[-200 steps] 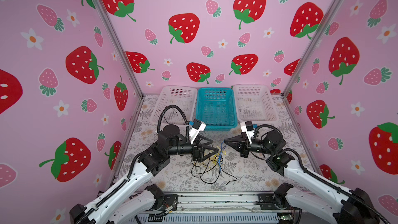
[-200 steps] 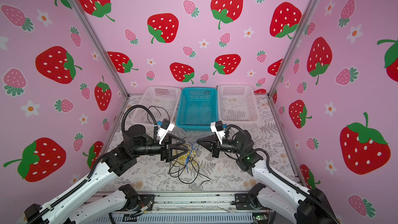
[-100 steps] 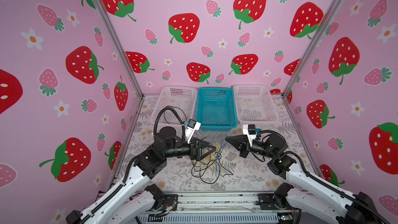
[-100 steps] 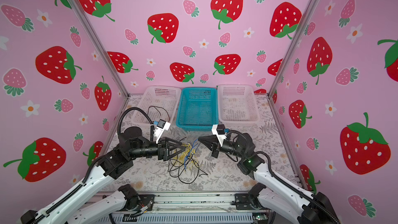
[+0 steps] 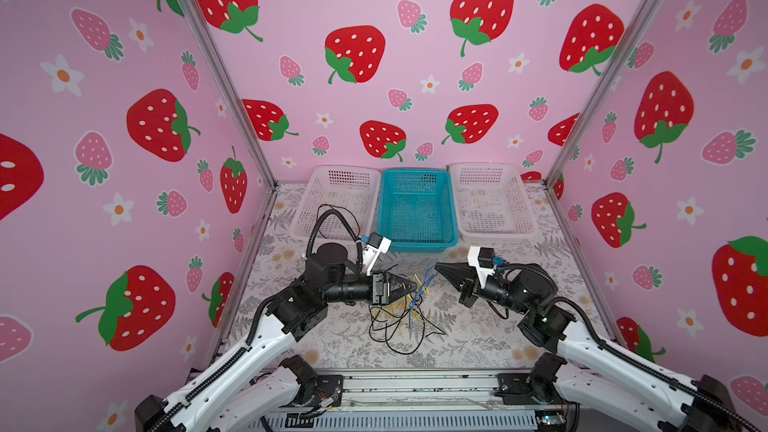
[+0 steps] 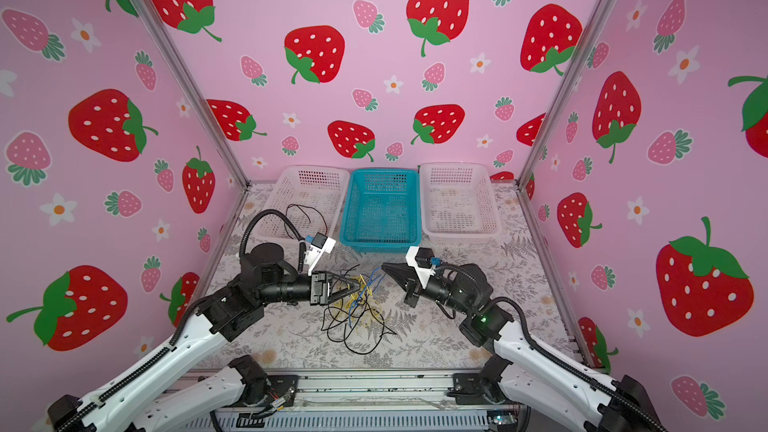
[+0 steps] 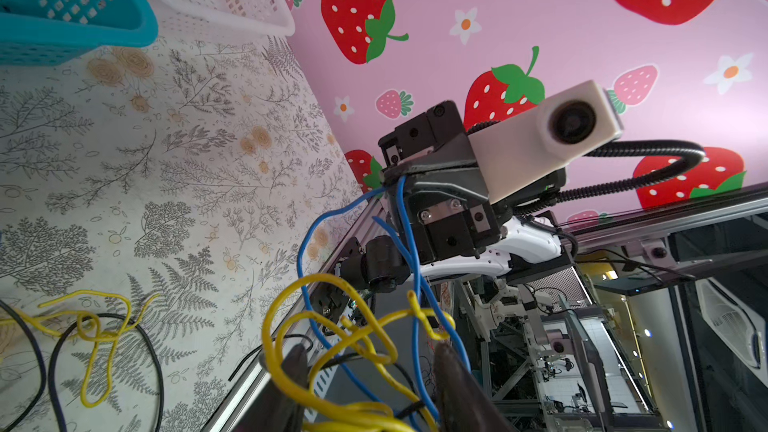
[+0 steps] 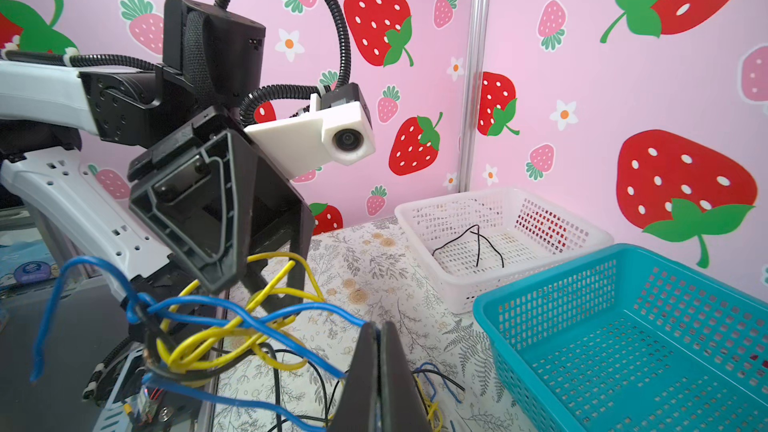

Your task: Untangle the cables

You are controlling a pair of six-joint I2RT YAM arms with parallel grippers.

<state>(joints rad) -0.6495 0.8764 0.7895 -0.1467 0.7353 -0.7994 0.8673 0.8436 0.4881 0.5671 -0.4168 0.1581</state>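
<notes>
Right wrist view: left arm [image 8: 37, 91] level, fingers [image 8: 216, 209] straddling cables [image 8: 272, 258].

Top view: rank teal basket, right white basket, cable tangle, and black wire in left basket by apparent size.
1. right white basket and teal basket: alike, not ranked.
2. cable tangle: sprawl nearly basket-sized, but nearer the camera, so unsure.
3. black wire in the left white basket: smallest.
</notes>
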